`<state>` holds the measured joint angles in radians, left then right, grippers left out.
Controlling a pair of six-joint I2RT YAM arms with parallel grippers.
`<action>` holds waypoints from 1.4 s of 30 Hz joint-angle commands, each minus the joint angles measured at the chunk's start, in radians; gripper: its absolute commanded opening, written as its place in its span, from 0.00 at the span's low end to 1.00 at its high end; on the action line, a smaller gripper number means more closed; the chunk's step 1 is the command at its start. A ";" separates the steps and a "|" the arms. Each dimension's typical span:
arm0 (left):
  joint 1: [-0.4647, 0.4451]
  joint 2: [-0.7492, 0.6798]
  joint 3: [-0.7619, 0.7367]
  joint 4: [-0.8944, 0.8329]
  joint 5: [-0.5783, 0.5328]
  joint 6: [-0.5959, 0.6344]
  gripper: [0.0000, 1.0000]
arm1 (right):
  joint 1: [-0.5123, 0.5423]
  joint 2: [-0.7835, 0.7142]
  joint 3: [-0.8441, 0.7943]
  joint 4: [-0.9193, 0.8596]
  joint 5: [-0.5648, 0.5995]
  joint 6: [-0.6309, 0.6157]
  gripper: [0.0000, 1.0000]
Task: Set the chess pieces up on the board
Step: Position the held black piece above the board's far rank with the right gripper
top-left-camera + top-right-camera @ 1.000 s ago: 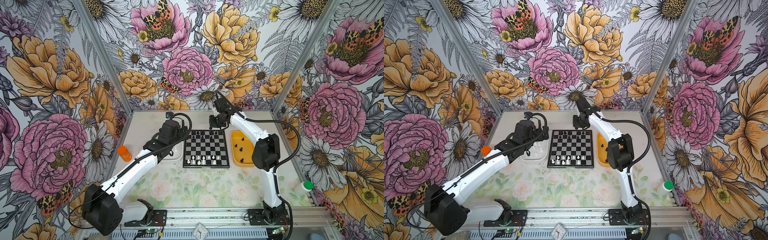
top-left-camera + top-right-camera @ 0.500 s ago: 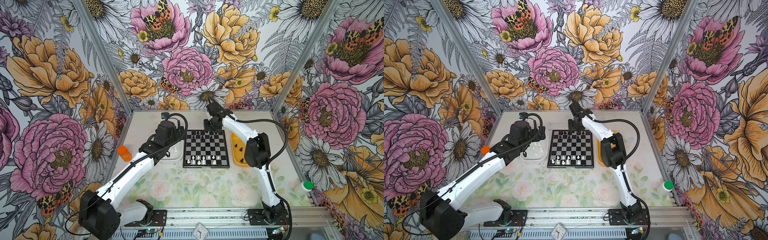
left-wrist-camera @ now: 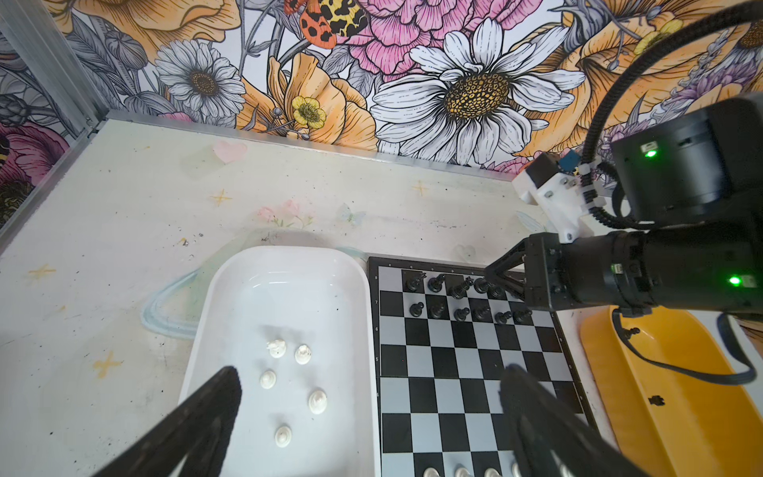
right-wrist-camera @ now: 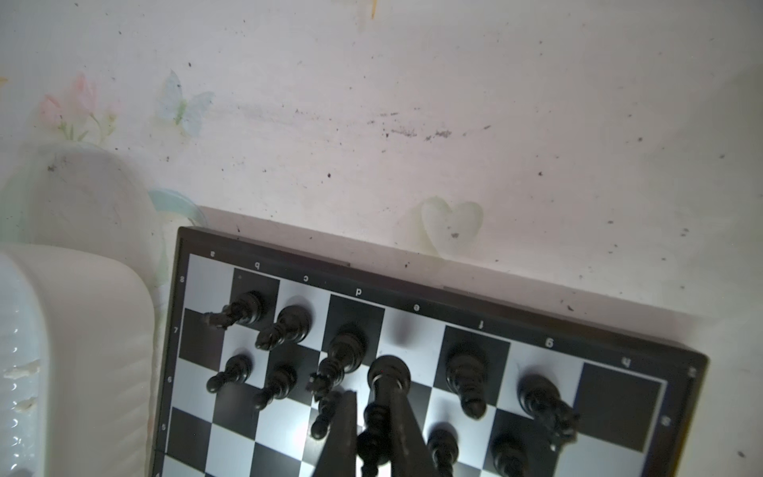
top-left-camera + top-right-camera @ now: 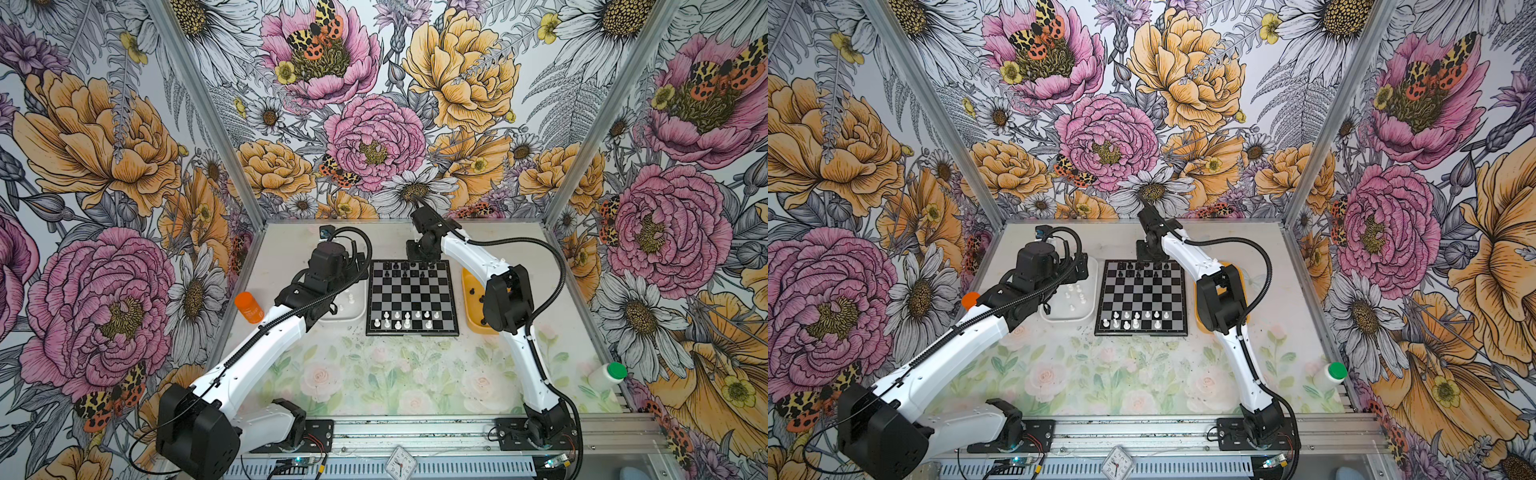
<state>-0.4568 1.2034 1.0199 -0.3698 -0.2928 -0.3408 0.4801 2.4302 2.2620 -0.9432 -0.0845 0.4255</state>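
The board (image 5: 411, 297) (image 5: 1142, 297) lies mid-table. Black chess pieces (image 5: 409, 270) fill much of its two far rows, and white chess pieces (image 5: 401, 322) stand along its near rows. My right gripper (image 4: 373, 417) (image 5: 419, 254) is at the far row, shut on a tall black piece (image 4: 387, 384) that is upright over the light square of the e file. Whether its base touches the board I cannot tell. My left gripper (image 3: 371, 373) is open and empty above the seam between the white tray (image 3: 206, 322) and the board. Several white pieces (image 3: 318, 400) lie in that tray.
A yellow tray (image 5: 471, 291) (image 3: 702, 413) right of the board holds a few black pieces (image 3: 656, 399). An orange bottle (image 5: 248, 307) stands at the left wall. A white bottle with a green cap (image 5: 606, 374) stands near the front right corner.
My right gripper has swung left from the yellow tray side and come down over the board's far row with the black piece. The left arm drifted slightly left, still open.
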 commanded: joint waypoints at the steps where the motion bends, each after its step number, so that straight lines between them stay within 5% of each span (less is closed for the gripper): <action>1: 0.015 -0.017 -0.009 0.009 0.020 0.014 0.99 | -0.007 0.024 0.048 -0.003 0.015 -0.009 0.13; 26: 0.045 -0.001 0.000 0.008 0.041 0.011 0.99 | -0.028 0.079 0.091 -0.024 0.002 -0.007 0.14; 42: 0.050 0.023 0.017 0.017 0.052 0.009 0.99 | -0.028 0.073 0.132 -0.026 0.005 -0.024 0.35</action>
<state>-0.4202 1.2144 1.0199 -0.3691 -0.2668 -0.3412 0.4629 2.4855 2.3543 -0.9695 -0.0864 0.4149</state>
